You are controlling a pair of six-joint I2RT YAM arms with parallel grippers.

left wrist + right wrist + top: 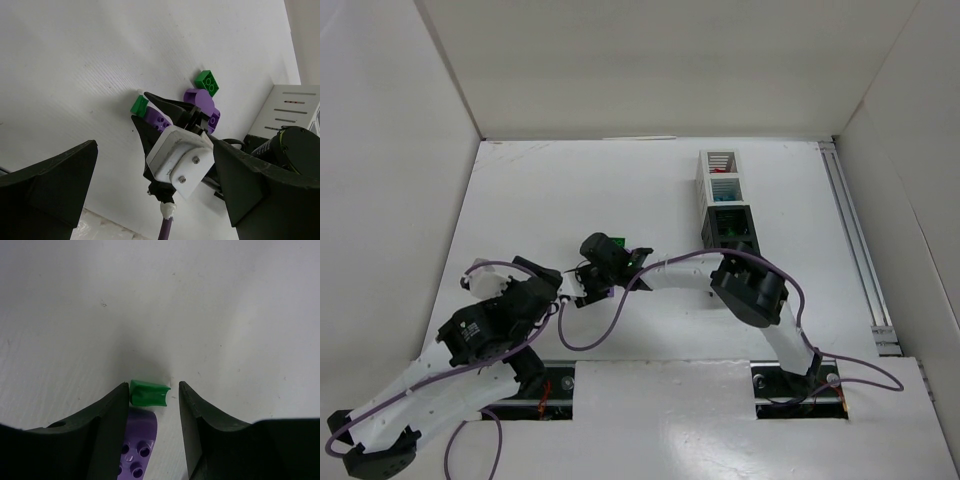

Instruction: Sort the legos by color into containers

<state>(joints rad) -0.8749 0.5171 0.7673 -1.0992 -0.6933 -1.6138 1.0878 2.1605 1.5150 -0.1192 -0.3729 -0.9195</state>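
My right gripper (152,388) is open and low over the table, its jaws on either side of a small green lego (147,394). The lego touches the left finger and stands apart from the right one. A purple lego (140,440) lies just beside it. In the left wrist view the same green lego (140,105) sits between the right gripper's fingertips, with a purple lego (157,120), a second purple one (200,99) and another green one (208,83) nearby. My left gripper (154,150) is open wide and empty, facing the right gripper (582,283). The containers (703,190) stand towards the back, just right of centre.
The container row has two white bins at the back and two black ones in front, with small coloured bricks inside. Its white wall shows in the left wrist view (290,107). A purple cable (582,335) loops between the arms. White walls enclose the table.
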